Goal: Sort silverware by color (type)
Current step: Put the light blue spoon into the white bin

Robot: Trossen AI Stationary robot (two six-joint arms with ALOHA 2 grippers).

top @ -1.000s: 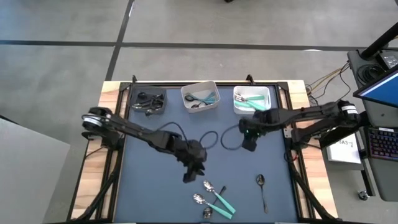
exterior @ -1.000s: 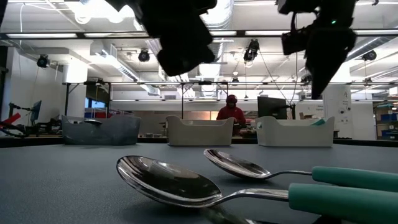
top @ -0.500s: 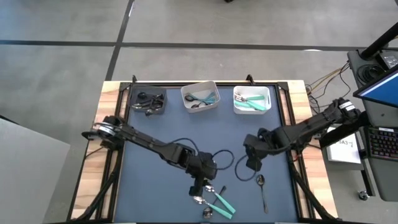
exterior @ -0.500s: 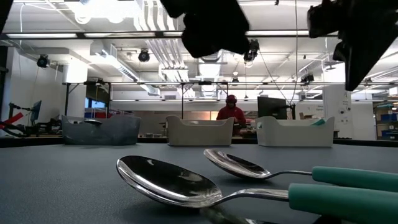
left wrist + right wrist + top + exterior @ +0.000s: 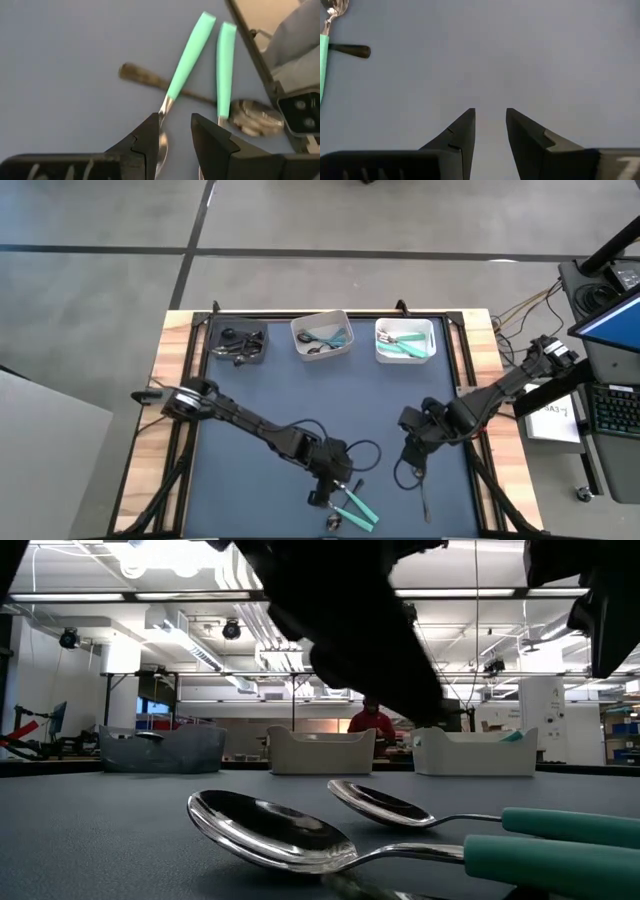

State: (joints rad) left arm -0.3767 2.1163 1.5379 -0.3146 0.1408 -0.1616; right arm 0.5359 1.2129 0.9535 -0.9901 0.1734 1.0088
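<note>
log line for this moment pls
left claw open over teal spoons | right claw open above bare mat, nothing held | bins part filled

Four loose utensils lie on the table (image 5: 250, 390): two with teal handles, the first teal-handled spoon (image 5: 190, 57) and the second teal-handled spoon (image 5: 226, 60), plus two dark ones, a dark-handled utensil (image 5: 140, 76) under that pair and a dark spoon (image 5: 425, 500) well apart. Three bins line the far edge: one dark grey bin (image 5: 212, 330) and two white, the middle white bin (image 5: 297, 332) and the end white bin (image 5: 432, 330). Their contents are too small to count. Two arms work here, one claw each: left claw (image 5: 175, 125), right claw (image 5: 490, 117). One person (image 5: 372, 725) is in the room behind.
</note>
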